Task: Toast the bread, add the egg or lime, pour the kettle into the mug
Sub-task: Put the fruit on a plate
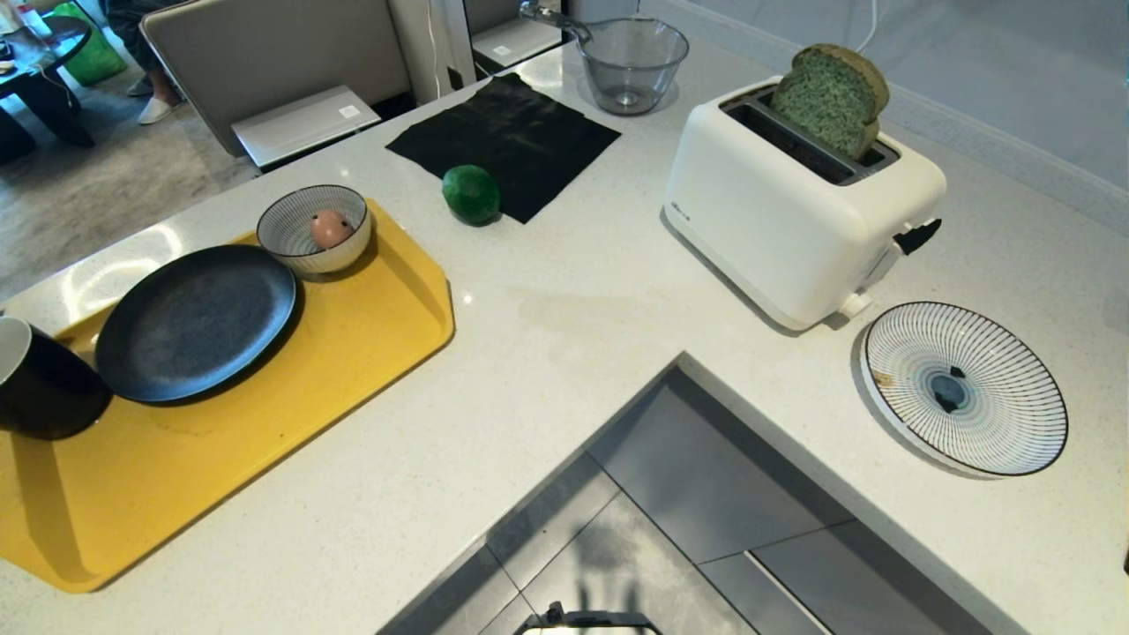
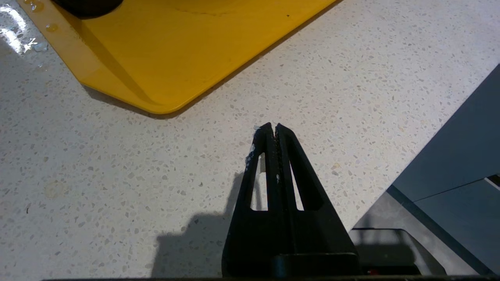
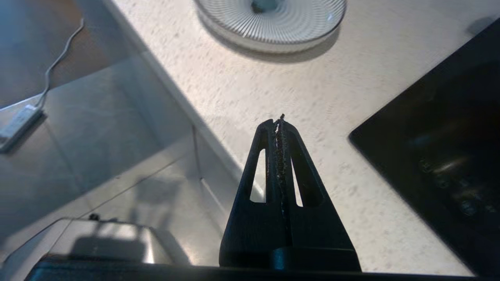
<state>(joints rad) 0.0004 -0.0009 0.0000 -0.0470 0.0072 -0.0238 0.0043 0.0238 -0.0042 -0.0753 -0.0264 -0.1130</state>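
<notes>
Both our grippers, left and right, sit pressed together, empty; ahead of the right, the bread stands in the toaster (not toasting).

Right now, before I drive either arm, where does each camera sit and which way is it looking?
Head: high on the robot, looking down at the speckled white counter, white toaster, yellow tray; neither arm shows.
Left wrist: behind the shut left gripper, low over the counter, facing the tray's corner.
Right wrist: behind the shut right gripper, facing the striped round plate beside a black panel.
Shared: head and left wrist both show the tray; head and right wrist the plate.
</notes>
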